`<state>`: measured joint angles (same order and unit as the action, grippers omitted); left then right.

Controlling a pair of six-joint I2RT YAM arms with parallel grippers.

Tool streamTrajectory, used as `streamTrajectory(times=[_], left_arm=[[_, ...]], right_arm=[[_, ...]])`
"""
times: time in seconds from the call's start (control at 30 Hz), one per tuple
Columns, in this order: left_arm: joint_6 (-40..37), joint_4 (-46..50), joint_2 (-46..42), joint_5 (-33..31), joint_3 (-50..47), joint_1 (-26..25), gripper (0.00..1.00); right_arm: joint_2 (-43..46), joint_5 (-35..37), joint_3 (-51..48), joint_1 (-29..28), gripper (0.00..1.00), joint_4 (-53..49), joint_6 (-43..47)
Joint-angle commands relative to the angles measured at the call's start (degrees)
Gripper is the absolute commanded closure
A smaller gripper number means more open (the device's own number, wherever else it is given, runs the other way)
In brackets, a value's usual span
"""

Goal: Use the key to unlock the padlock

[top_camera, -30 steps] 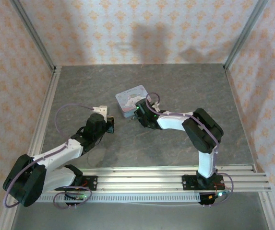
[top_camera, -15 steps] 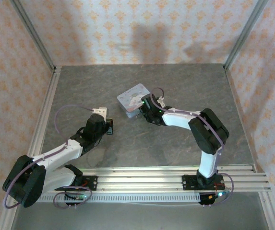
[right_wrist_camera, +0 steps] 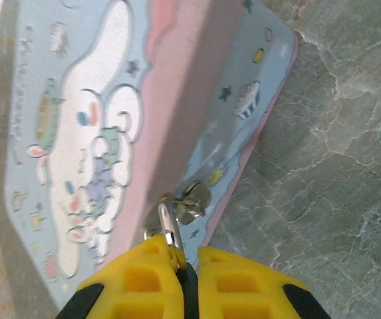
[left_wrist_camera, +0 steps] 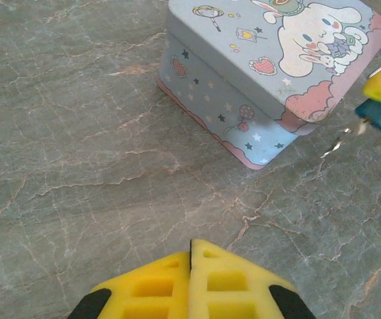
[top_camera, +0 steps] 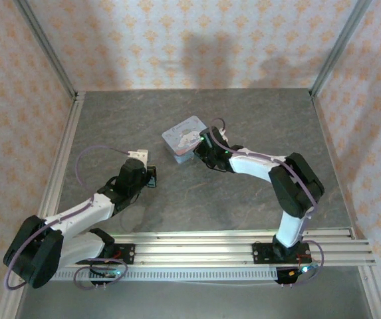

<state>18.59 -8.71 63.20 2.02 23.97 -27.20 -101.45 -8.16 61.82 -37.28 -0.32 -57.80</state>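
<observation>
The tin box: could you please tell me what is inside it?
The tin box is closed, so its contents are hidden. Only its printed outside shows, with the right gripper shut on the padlock by its clasp.

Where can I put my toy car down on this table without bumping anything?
Bare table runs between the tin and the back wall, and between the left arm and right arm by the rail. Crowded: the tin's near side, where the right gripper pinches the padlock.
</observation>
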Motion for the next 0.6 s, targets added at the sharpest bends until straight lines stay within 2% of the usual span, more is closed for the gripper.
streamTrajectory(times=[0.0,0.1,0.23,0.33,0.47,0.5,0.57], left_arm=[[0.1,2.6,-1.8,-1.8,1.7,0.5,1.0],[0.2,3.7,-2.8,-1.9,1.8,0.5,1.0],[0.4,7.9,-5.0,-3.5,2.6,0.6,1.0],[0.6,14.3,-7.3,-5.2,5.1,1.8,1.0],[2.0,26.0,-9.4,-7.1,11.2,6.2,0.99],[2.2,28.4,-9.5,-7.3,12.9,7.3,0.92],[2.0,33.8,-9.4,-7.2,16.7,9.6,0.7]], right_arm=[[2.9,2.5,-1.5,0.1,1.0,-1.9,0.6],[3.3,1.8,-1.5,0.1,1.0,-2.1,0.5],[4.8,-1.0,0.3,0.0,1.0,-5.4,5.4],[6.5,-2.7,2.6,-1.1,1.0,-11.1,11.0],[4.4,-5.6,9.5,-5.2,1.0,-21.1,18.1],[3.1,-7.3,11.1,-6.0,1.0,-23.0,19.0],[-0.2,-12.0,14.0,-7.5,1.0,-25.3,19.6]])
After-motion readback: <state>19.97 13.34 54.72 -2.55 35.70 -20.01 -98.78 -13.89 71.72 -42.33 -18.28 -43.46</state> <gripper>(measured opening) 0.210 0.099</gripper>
